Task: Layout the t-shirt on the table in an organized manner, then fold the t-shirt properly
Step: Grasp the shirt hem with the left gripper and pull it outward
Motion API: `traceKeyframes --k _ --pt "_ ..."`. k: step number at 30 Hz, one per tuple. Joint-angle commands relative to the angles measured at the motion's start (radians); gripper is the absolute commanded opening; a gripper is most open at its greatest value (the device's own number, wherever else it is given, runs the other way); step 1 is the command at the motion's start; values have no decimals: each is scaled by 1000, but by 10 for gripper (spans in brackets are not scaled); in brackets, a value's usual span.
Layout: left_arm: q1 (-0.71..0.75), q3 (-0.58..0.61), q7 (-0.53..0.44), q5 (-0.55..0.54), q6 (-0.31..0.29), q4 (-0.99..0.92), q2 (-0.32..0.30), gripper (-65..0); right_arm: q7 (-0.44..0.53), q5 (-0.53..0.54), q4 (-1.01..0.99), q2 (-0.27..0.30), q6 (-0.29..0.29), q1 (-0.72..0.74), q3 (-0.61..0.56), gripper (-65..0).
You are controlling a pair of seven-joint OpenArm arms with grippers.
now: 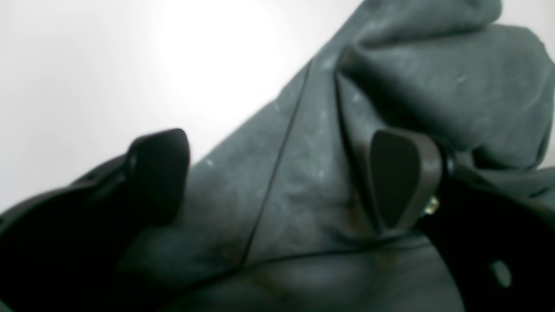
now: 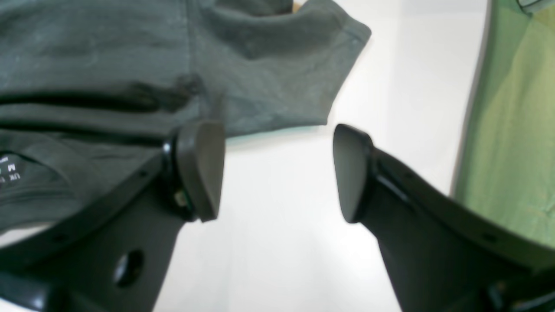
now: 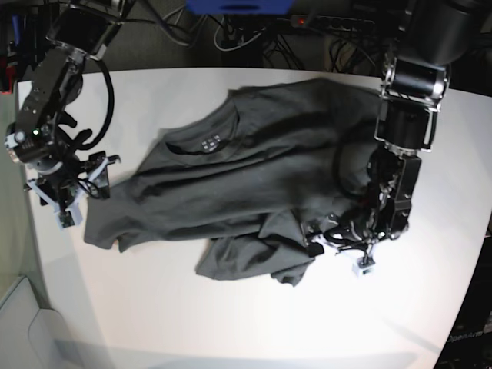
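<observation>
The t-shirt lies spread across the middle of the tabletop — collar toward the far edge. The left end effector sits at its near-right bunch, the right end effector beside its left sleeve.

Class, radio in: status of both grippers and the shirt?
Left gripper open over shirt. Right gripper open, empty. Dark charcoal-grey soft t-shirt rumpled on white table. Nothing in the way.

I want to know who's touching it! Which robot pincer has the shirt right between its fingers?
The left pincer. Its open fingers straddle the t-shirt near the bunched part. The right pincer has only bare table between its fingers.
</observation>
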Motion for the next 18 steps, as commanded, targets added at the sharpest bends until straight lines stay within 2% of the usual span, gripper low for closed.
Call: traceKeyframes --k 1,7,10,14,16,17,18 --pt "-32 -4 -12 -3 -1 8 -4 -47 16 11 19 13 -1 16 3 -250" --pt "-28 -4 -14 -3 -1 -32 -4 -167 18 11 17 10 -1 22 3 -250" --pt "-12 -4 -14 -3 -1 -39 -8 -266 19 11 14 10 -1 22 3 -250" --pt "-9 -4 -12 -3 -1 -59 -11 -480 24 11 12 10 -1 22 3 -250" --pt "6 -9 -7 -4 0 -55 -24 -619 24 11 12 11 -1 22 3 -250" --pt "9 -12 -4 -10 0 -47 -40 -650 22 11 12 13 -1 22 3 -250" --pt "9 -20 -3 -10 0 -38 -44 -650 19 13 12 13 -1 22 3 -250"
